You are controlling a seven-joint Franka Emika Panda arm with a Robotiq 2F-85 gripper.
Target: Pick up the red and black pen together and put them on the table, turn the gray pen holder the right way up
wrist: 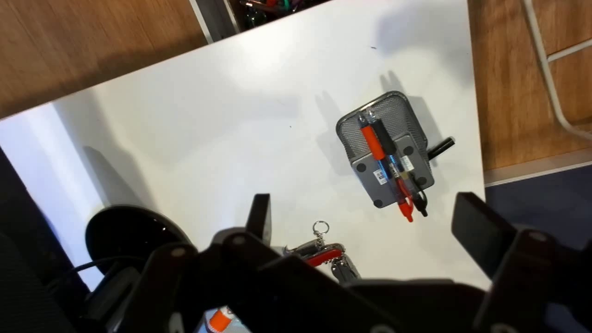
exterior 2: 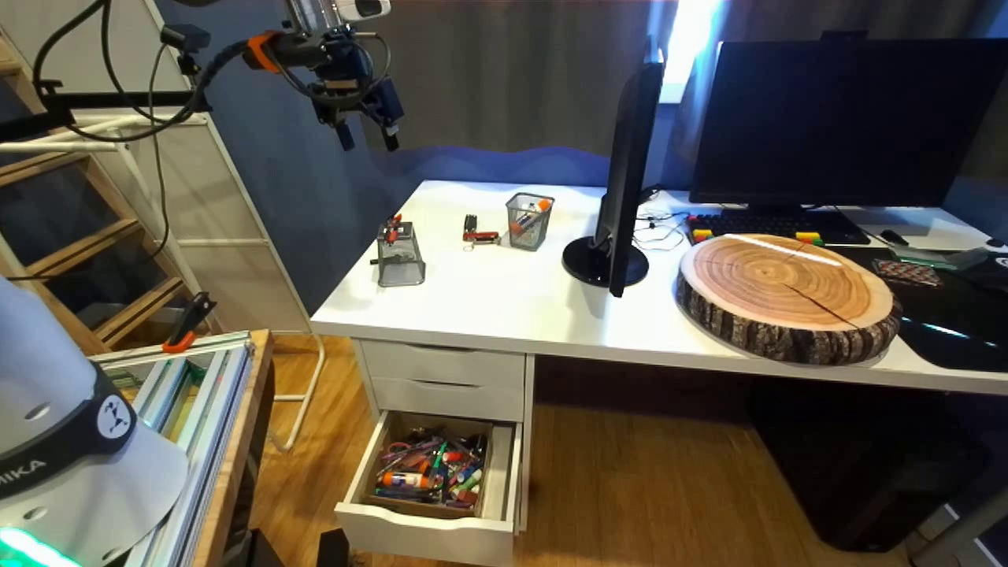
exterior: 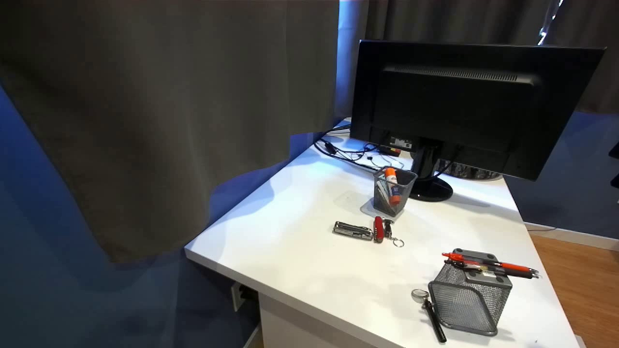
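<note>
Foremost is my tool (wrist: 363, 219), jaws apart; below it, red pen (wrist: 384, 164) and black pen (wrist: 396, 162) lie side by side atop the gray holder (exterior: 469, 302), inverted on the surface (wrist: 208, 138).

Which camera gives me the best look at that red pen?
The wrist view: from above, it shows the red pen whole, from end to end, beside the black pen on the gray pen holder. Both exterior views show it too, but smaller and less clearly separate from the black pen.
</note>
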